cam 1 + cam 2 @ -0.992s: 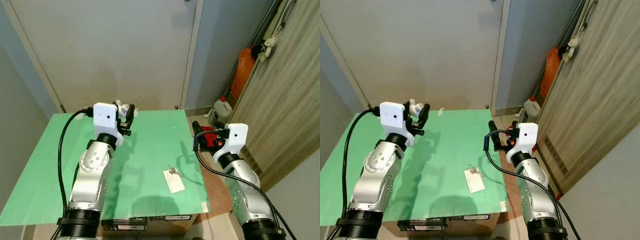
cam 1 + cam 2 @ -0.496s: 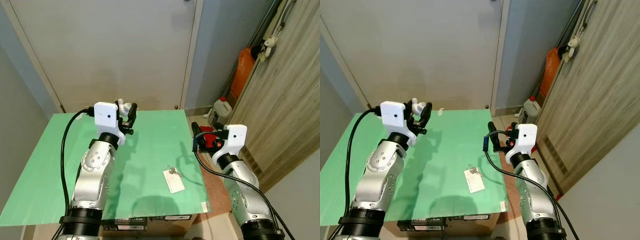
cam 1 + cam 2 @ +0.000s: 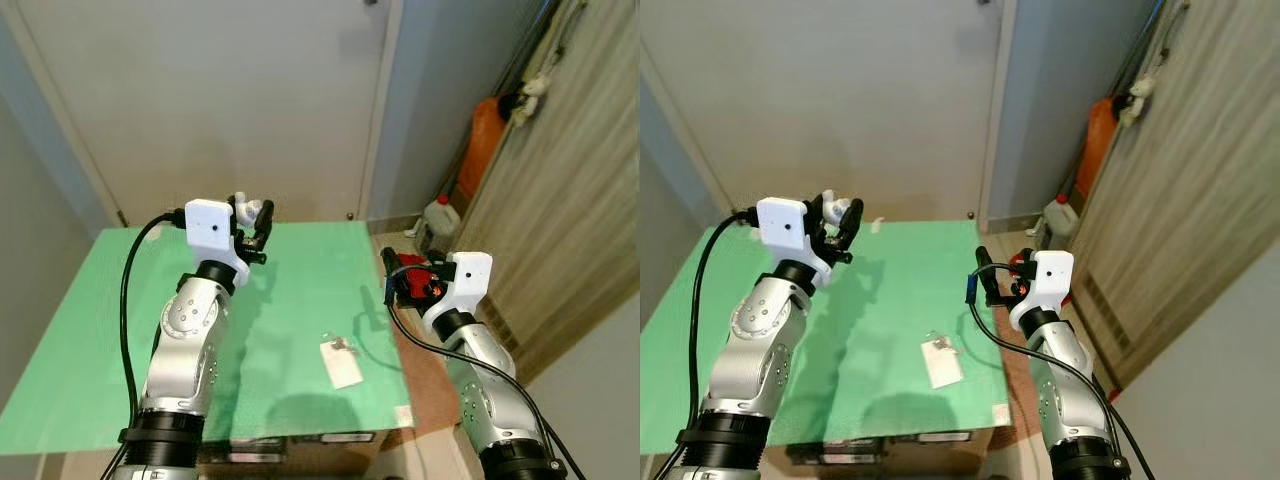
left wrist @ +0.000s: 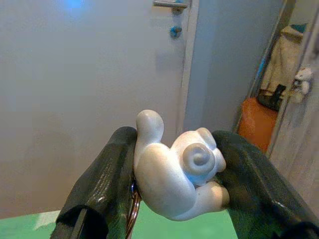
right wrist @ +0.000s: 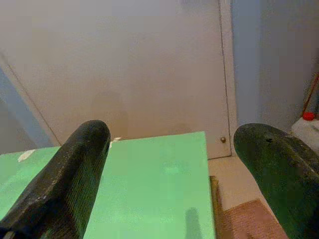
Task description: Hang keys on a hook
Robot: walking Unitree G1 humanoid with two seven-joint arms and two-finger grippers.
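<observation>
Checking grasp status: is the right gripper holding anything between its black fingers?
No: the right gripper is open, with bare green tabletop showing between its fingers.

My left gripper (image 4: 177, 199), matt black rubbery fingers, clamps a glossy white plastic figurine; a thin metal key ring (image 4: 133, 211) glints beside the matt green tabletop (image 3: 300, 290).
</observation>
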